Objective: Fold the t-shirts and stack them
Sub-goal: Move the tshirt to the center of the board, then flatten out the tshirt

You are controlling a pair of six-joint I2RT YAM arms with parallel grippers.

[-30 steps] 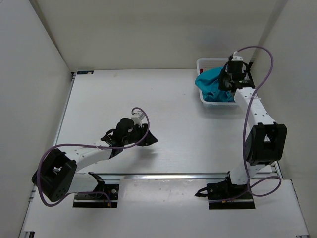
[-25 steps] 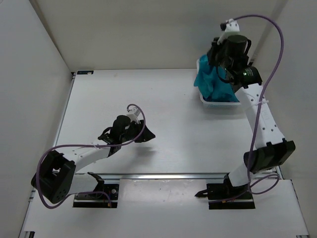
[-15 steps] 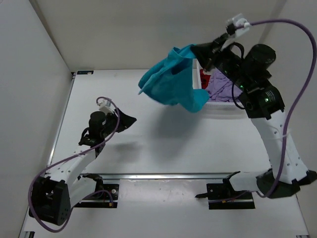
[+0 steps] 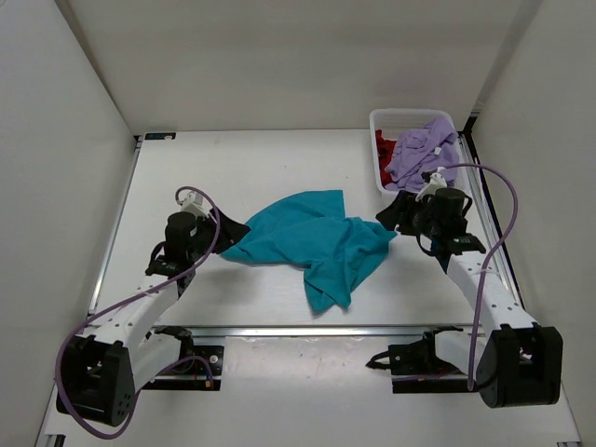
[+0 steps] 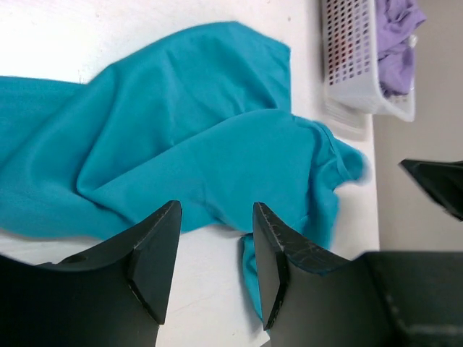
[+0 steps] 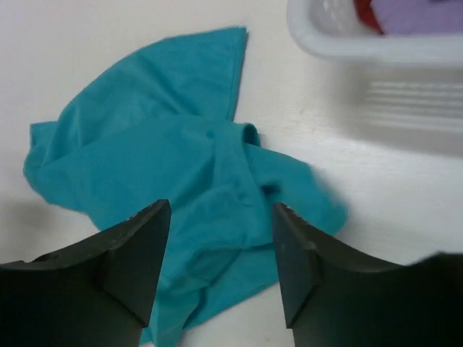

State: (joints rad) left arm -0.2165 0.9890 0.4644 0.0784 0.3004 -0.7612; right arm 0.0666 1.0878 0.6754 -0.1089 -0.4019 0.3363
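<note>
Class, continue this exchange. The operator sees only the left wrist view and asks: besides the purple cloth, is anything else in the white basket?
Observer: Yes, a dark red shirt lies in the basket, beside the lavender shirt.
Operator: Is the right tool gripping the teal shirt?
Observer: No. The right tool is open near the teal shirt's right edge, with nothing between its jaws.
Operator: How does that shirt lie overall?
Observer: Crumpled and unfolded on the table, reaching from the left tool to the right tool.

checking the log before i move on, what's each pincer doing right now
Left pincer: open, holding nothing.
Right pincer: open, holding nothing; the teal t-shirt lies free below it.
</note>
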